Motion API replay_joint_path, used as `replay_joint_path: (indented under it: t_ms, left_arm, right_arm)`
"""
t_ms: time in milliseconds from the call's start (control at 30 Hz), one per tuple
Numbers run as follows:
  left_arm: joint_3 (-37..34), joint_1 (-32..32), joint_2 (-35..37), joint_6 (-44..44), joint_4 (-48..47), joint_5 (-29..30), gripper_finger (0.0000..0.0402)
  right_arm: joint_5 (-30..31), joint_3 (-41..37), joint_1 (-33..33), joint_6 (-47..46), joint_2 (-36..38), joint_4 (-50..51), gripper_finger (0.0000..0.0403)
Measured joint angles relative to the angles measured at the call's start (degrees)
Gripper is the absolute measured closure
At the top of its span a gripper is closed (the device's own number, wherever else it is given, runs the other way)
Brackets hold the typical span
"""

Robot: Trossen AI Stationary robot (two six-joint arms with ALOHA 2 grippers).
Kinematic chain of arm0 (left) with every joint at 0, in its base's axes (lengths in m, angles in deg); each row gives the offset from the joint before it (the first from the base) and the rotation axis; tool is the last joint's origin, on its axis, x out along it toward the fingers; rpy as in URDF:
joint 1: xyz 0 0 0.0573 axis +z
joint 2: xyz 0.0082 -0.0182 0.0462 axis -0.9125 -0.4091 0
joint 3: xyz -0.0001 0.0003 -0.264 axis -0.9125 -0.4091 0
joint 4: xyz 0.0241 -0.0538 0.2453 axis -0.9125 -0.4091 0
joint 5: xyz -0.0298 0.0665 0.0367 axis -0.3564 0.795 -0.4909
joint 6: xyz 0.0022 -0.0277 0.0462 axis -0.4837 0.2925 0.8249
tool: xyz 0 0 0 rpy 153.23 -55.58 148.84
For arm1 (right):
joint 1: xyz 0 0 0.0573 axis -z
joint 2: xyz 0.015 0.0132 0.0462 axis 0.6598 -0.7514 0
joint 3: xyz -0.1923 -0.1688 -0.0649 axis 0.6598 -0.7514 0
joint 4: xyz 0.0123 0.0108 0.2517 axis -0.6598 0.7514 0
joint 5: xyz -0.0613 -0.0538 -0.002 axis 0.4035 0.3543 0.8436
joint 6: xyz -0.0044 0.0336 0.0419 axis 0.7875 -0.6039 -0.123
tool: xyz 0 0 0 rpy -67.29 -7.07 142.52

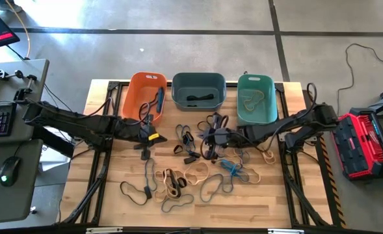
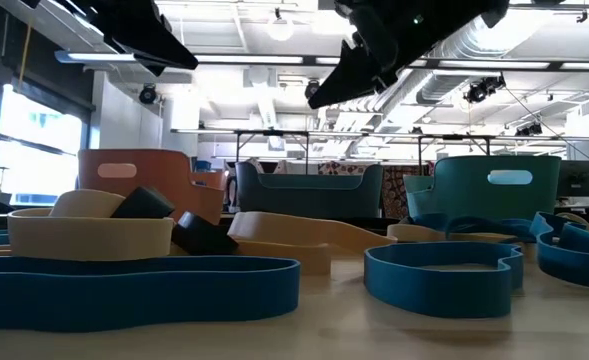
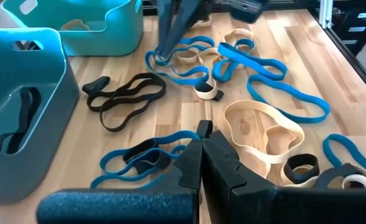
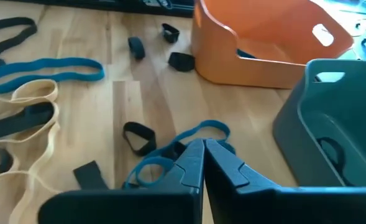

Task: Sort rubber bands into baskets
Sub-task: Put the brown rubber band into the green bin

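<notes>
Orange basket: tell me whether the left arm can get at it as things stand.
Probably yes. The left pincer, shut, hovers just in front of the orange basket, with only flat rubber bands on the table nearby and nothing standing between them.

The left arm reaches in from the left side, its left end effector (image 1: pixel 145 144) well above the table with fingers (image 3: pixel 223 168) pressed together. The right arm stretches in from the right side, bent at the elbow; the right end effector (image 1: pixel 212 138) has its fingers (image 4: pixel 223 165) closed too.
</notes>
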Motion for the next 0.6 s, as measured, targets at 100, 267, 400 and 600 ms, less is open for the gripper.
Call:
replay_joint_path:
  t_ms: [100, 267, 400, 600]
  left_arm:
    - [0.0, -0.37, -0.02, -0.01, 0.02, 0.0, 0.0401]
    - [0.0, -0.93, -0.27, -0.24, 2.02, 0.02, 0.0401]
    - [0.0, -1.48, -1.48, -0.44, 4.4, -0.08, 0.0401]
    - [0.0, -2.51, -4.98, -1.01, 4.94, -0.15, 0.0401]
  right_arm:
    - [0.03, 0.0, -1.98, -1.24, -0.02, 0.15, 0.0403]
    - [0.26, 0.0, -5.37, -4.36, 0.0, 3.76, 0.0403]
    - [3.97, 0.0, -7.93, -9.15, 0.0, 8.89, 0.0403]
    - [3.35, 0.0, -13.35, -18.06, 0.04, 18.29, 0.0403]
